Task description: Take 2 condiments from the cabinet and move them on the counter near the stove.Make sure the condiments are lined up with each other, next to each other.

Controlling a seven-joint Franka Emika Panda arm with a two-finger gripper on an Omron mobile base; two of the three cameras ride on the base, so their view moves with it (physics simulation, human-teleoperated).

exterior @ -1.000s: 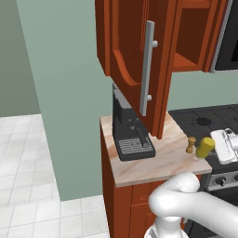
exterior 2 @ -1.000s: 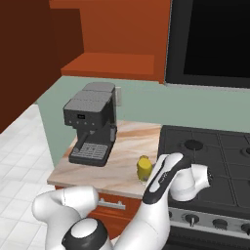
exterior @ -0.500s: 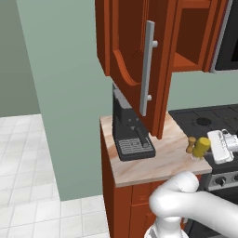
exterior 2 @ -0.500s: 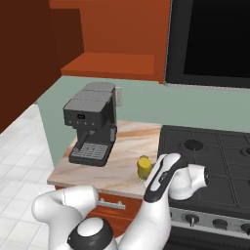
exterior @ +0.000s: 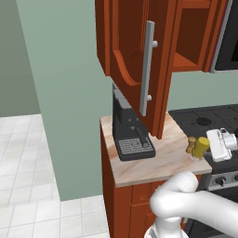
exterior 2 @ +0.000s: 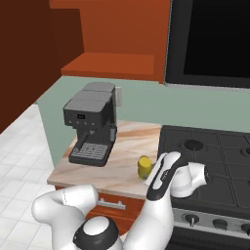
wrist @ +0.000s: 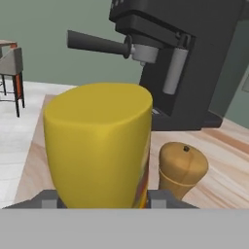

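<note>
My gripper (wrist: 103, 199) is shut on the yellow bottle (wrist: 99, 146), one finger on each side of it. The bottle (exterior: 202, 145) is held upright at the counter's (exterior: 139, 165) right end, close to the stove (exterior: 204, 118). I cannot tell whether it rests on the slab. The wooden shaker (wrist: 182, 168) stands on the counter right beside the bottle. In the left base view the shaker (exterior: 190, 144) is just left of the bottle. The cabinet (exterior: 135, 42) hangs above with its door swung open. In the right base view the bottle (exterior 2: 143, 167) peeks out beside my forearm.
A black coffee machine (exterior: 128, 130) takes up the back left of the counter (exterior 2: 132, 141), also seen behind the bottle (wrist: 194, 58). The door's silver bar handle (exterior: 148, 67) hangs over the counter. The stove (exterior 2: 210, 156) with its knob row borders the counter.
My hand with the yellow bottle has edged slightly left toward the shaker, then held nearly still. The grip has not changed.
</note>
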